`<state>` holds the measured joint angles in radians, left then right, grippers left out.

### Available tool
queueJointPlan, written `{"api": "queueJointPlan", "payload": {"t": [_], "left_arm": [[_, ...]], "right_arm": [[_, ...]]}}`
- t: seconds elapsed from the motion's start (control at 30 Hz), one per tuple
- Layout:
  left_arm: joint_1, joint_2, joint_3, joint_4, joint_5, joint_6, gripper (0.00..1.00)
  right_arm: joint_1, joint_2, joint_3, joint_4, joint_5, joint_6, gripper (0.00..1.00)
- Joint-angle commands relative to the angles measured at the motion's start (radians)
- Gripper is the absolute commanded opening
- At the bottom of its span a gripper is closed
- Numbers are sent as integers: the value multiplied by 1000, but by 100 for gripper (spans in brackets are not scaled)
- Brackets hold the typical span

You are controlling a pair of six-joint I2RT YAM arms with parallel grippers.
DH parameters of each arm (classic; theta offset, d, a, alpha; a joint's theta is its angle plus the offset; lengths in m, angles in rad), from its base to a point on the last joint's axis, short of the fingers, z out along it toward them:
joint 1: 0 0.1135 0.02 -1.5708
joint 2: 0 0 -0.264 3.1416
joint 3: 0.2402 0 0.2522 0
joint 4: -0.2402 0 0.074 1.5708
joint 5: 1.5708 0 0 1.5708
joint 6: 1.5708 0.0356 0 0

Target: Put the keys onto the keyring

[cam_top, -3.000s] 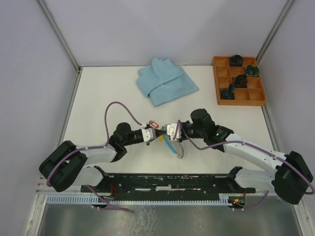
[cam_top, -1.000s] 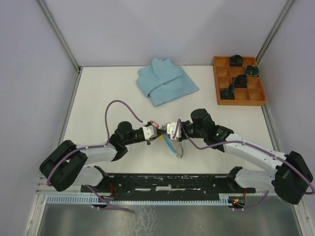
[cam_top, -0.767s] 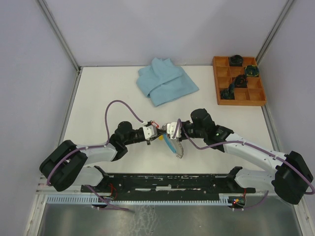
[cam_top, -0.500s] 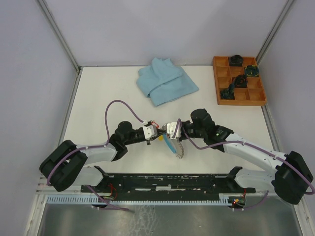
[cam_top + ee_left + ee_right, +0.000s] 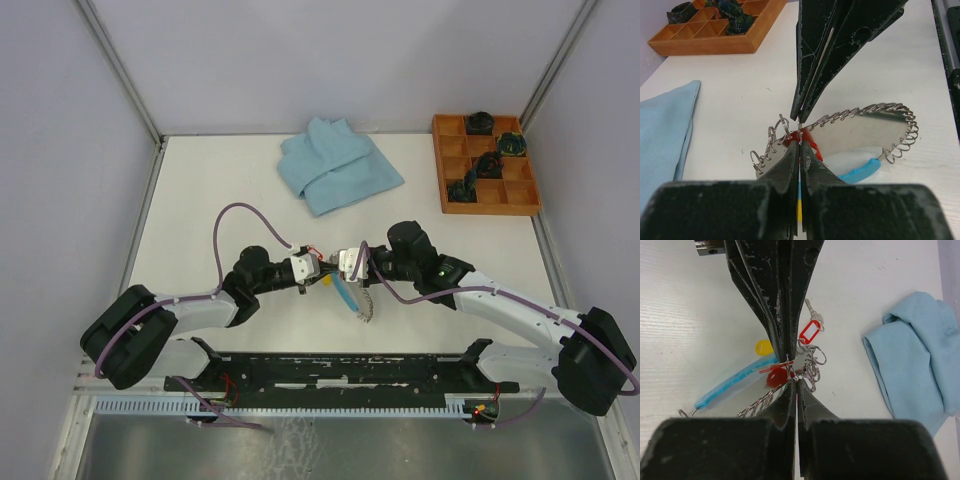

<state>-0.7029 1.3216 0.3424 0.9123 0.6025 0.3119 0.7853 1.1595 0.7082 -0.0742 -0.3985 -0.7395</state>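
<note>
Both arms are bolted at the near edge of the worktop [image 5: 200, 200]. Each reaches forward and bends inward at the elbow, so that the two wrists face one another near the middle. The left gripper [image 5: 799, 150] points to the right and the right gripper [image 5: 793, 385] points to the left, each held low and level over the surface.

Both grippers are closed, jaws pressed together with no gap, and their fingertips meet tip to tip. At that meeting point a thin silver wire of the keyring [image 5: 867, 111] runs between the two sets of tips. Whether both grippers truly pinch it cannot be told.

The keyring hangs in the air from the closed fingertips, its coil dangling toward the near edge. Its light-blue segment [image 5: 732, 384] hangs beside a small yellow piece [image 5: 763, 346]. A key with a red tag [image 5: 810, 332] hangs touching the coil, close to the left gripper's fingers, and a red piece [image 5: 774, 378] sits at the tips.

Farther back lies a folded light-blue cloth [image 5: 338, 165]. A wooden compartment tray [image 5: 520, 195] stands at the far right corner, with dark objects in several cells.
</note>
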Motion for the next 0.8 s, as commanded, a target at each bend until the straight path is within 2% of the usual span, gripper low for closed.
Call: {"api": "queueJointPlan", "payload": {"t": [0.0,0.77], "left_arm": [[-5,-6,38,29,-14,-31,3],[-4,-23,26,-6,-43,-15,3]], "right_arm": [[5,-24,10,68,-17,15,1],[5,-21,11,72,12,22,1]]}}
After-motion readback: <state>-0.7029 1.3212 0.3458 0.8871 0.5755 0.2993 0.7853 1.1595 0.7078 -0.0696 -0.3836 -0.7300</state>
